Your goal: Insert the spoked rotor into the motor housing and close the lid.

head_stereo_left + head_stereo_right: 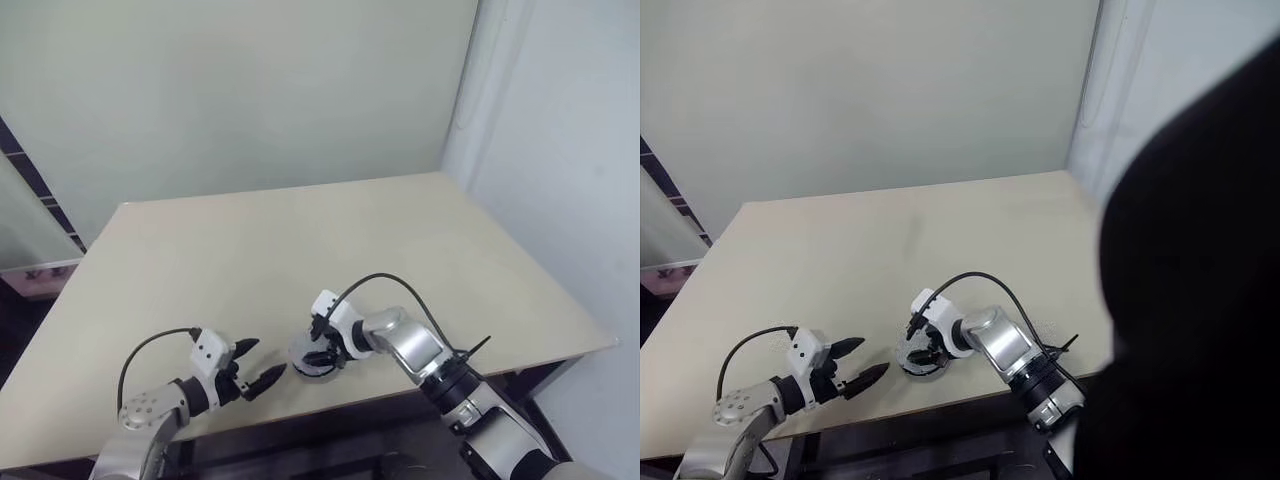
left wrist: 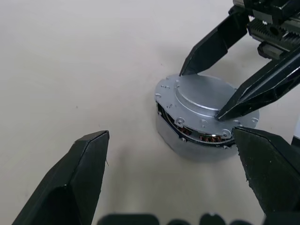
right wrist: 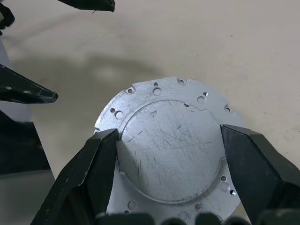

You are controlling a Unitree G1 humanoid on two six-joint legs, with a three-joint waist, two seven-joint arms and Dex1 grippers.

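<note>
The motor housing (image 2: pixel 194 146) stands near the table's front edge. Copper-brown windings show through a gap under its top. The lid (image 3: pixel 168 154), a scratched silvery disc with small holes round its rim, lies on the housing, slightly tilted. My right gripper (image 1: pixel 322 350) reaches over it from the right and is shut on the lid's raised centre, one finger (image 2: pixel 213 44) on each side. Just left of the housing, my left gripper (image 1: pixel 268 358) stands open and apart from it, holding nothing. The spoked rotor is hidden.
The beige table (image 1: pixel 300 240) stretches away behind the housing. Its front edge runs close below both grippers. Pale walls stand behind the table and to its right.
</note>
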